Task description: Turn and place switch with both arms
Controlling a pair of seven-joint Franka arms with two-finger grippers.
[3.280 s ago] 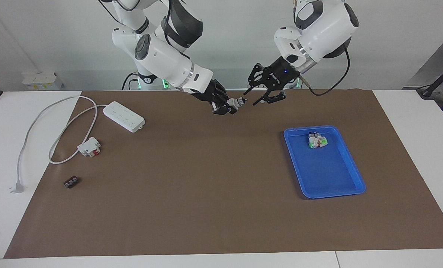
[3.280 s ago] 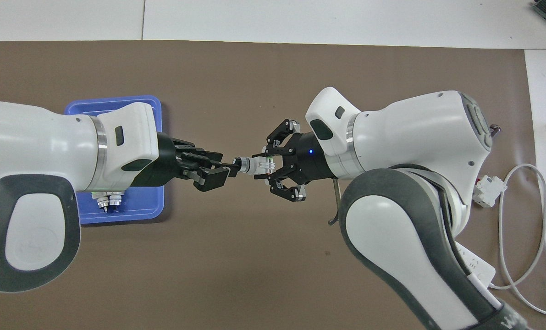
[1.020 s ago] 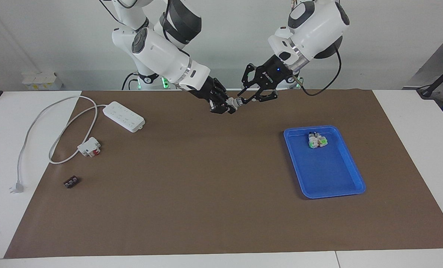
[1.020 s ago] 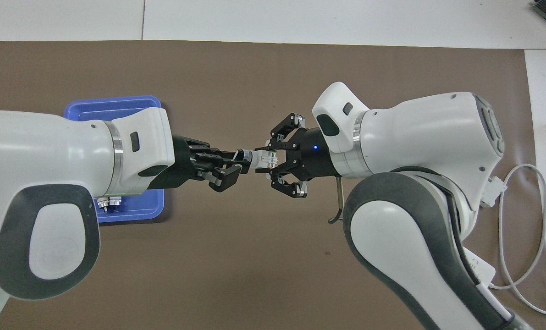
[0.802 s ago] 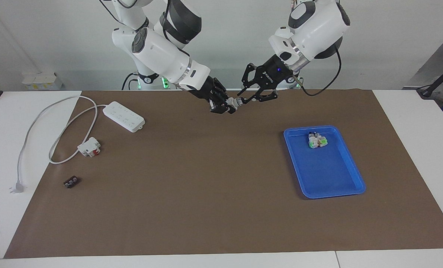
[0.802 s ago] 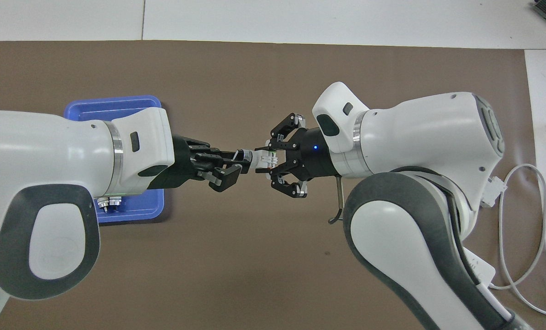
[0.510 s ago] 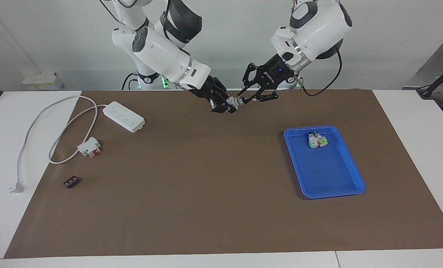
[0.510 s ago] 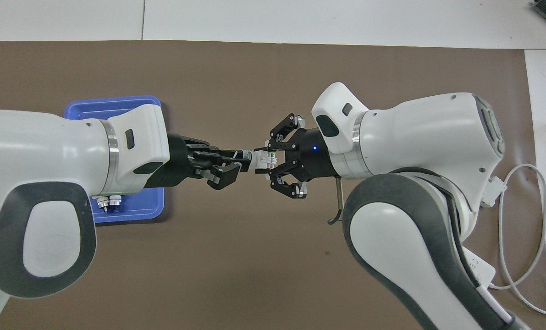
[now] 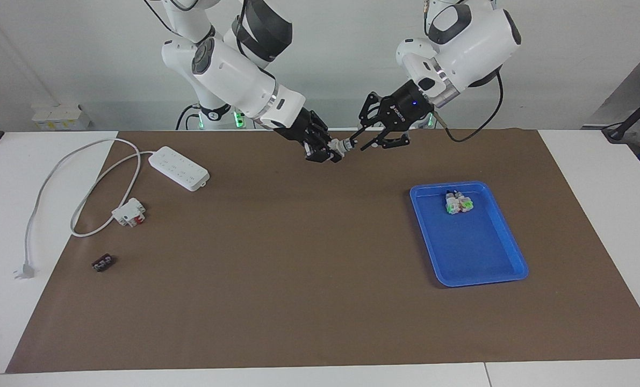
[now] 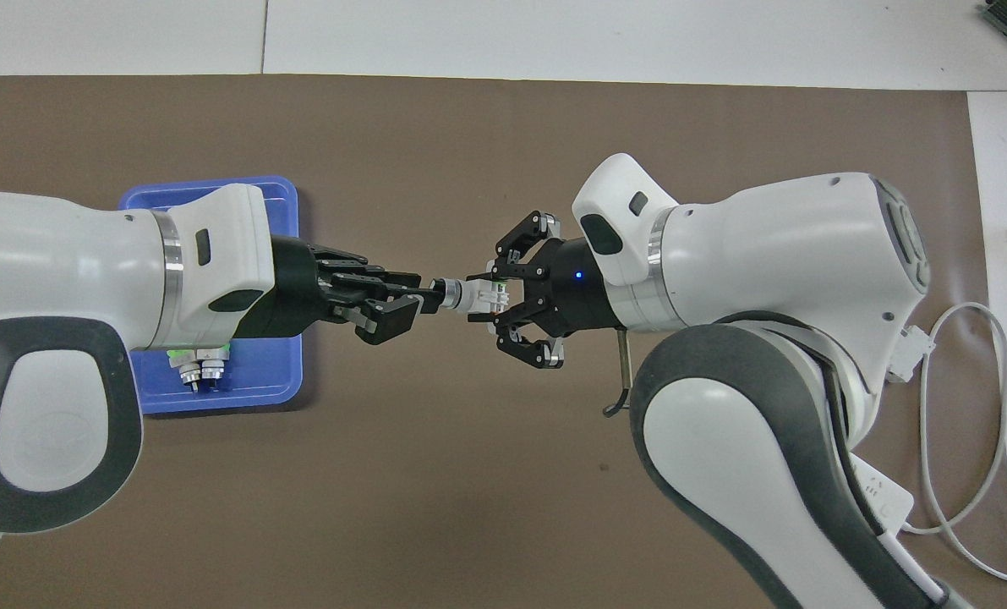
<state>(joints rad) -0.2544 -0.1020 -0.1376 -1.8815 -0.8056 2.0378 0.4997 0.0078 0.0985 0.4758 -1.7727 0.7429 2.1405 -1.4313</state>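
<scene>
Switch held in mid-air between two grippers

Mat [image 9: 298,279]: brown sheet covering most of the table, filling the middle of both views.

Arms: two white jointed units. Right arm [image 9: 234,80] enters from the upper left of the facing view; left arm [image 9: 459,48] from its upper right.

Tray [image 9: 481,258]: blue, shallow, at right of centre in the facing view, holding a cluster of switches [image 9: 458,203] near its upper end.

Power strip [image 9: 179,168]: white, upper left of the facing view, its cable looping down to a plug at the left edge.

White block with red parts [image 9: 129,212]: just below the strip, at the outer edge of the cable's loop.

Right gripper [image 10: 503,303]: raised over the mat at upper centre, fingers clamped on the switch's white body.

Left gripper [image 10: 418,302]: level with it, fingertips meeting the switch's knob end; whether they are pinched on it cannot be told.

Switch [image 10: 469,297]: lying horizontal between the two grippers, off the table, black knob toward the left gripper.

Small dark part [image 9: 103,263]: lower left of the facing view.
</scene>
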